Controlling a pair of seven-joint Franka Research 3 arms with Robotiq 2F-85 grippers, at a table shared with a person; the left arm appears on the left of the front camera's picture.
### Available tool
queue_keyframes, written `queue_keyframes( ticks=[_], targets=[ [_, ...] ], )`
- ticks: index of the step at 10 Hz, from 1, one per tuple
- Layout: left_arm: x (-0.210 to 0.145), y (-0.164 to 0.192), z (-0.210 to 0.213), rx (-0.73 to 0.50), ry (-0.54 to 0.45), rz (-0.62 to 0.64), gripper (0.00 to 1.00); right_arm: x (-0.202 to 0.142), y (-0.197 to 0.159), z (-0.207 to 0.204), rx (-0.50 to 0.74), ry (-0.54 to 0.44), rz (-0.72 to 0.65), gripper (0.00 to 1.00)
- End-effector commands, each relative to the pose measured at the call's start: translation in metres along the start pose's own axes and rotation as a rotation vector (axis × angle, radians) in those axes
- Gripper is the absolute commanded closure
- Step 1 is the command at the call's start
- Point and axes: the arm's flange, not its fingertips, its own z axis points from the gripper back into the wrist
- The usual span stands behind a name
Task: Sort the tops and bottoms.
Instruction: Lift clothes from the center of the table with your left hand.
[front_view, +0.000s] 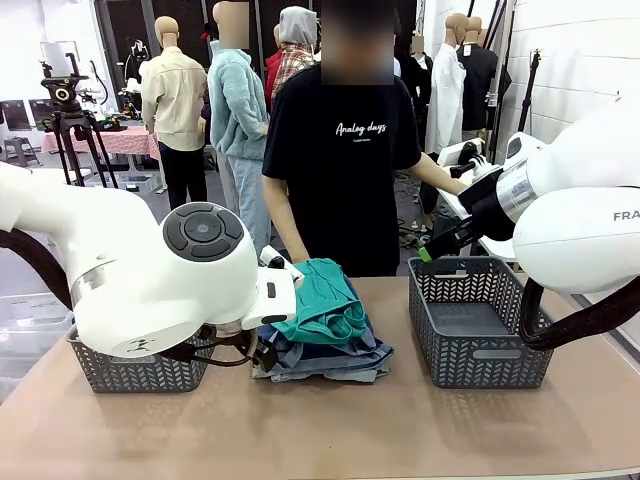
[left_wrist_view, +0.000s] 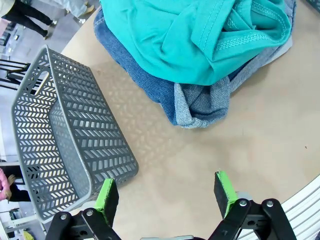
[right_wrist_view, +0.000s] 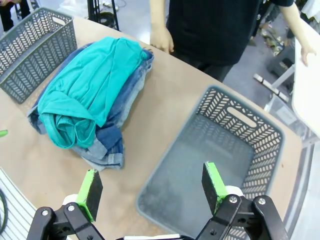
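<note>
A teal-green top lies crumpled on a stack of denim bottoms at the table's middle. The left wrist view has the top over dark blue denim, whose rolled cuff faces my left gripper. That gripper hangs open over bare table, between the pile and the left basket. My right gripper is open and empty above the near corner of the right basket. The top and the denim lie to its left.
Both grey baskets, left and right, hold nothing. A person in a black T-shirt stands at the far edge with one hand by the pile and the other hand on a white surface to the right.
</note>
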Motion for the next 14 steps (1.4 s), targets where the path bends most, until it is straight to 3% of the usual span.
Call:
queue_keyframes(
  ticks=[1,14],
  targets=[
    [0.0004,0.0017,0.0001,0.000,0.005,-0.015,0.00,-0.0004,-0.0013,-0.0003,0.007,-0.001,-0.004,0.00],
    [0.0004,0.0017,0.0001,0.000,0.005,-0.015,0.00,-0.0020,-0.0023,0.0017,0.008,0.016,-0.005,0.00]
  ],
)
